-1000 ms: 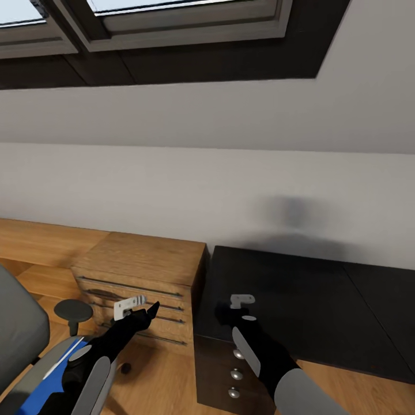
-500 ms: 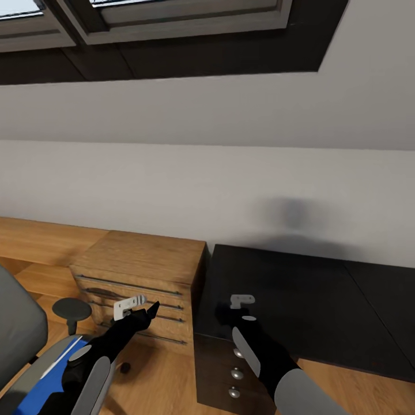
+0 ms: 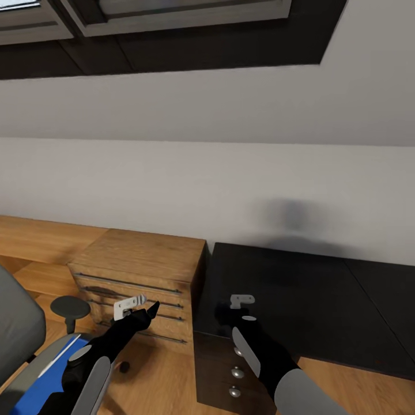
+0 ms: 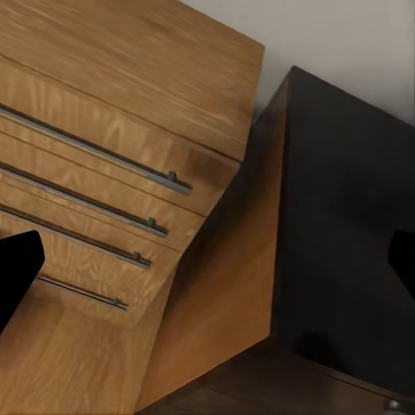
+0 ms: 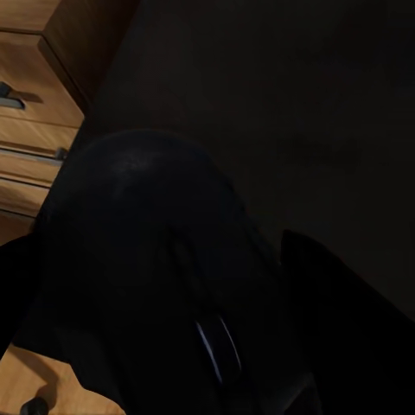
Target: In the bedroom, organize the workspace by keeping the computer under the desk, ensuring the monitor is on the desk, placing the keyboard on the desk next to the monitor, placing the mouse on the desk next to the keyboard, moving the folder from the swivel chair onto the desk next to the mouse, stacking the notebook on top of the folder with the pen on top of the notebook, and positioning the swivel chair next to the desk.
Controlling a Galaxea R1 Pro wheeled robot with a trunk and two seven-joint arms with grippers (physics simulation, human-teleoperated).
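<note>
Item: right pincer (image 3: 230, 314) – closed around a black mouse (image 5: 164, 285), its fingers (image 5: 346, 320) pressed to either flank, held above the front left corner of the black counter (image 3: 305, 300); whether the mouse touched the top could not be told.

Item: left pincer (image 3: 147, 312) – open and empty, fingertips spread wide, poised before the wooden drawer unit (image 3: 144, 262) that stood just beside the counter.

Item: blue folder (image 3: 43, 377), flat on the seat of the swivel chair (image 3: 17, 328), beneath the left arm.

Item: silver knobs (image 3: 237, 373) on the counter's drawer front, below the right arm.
</note>
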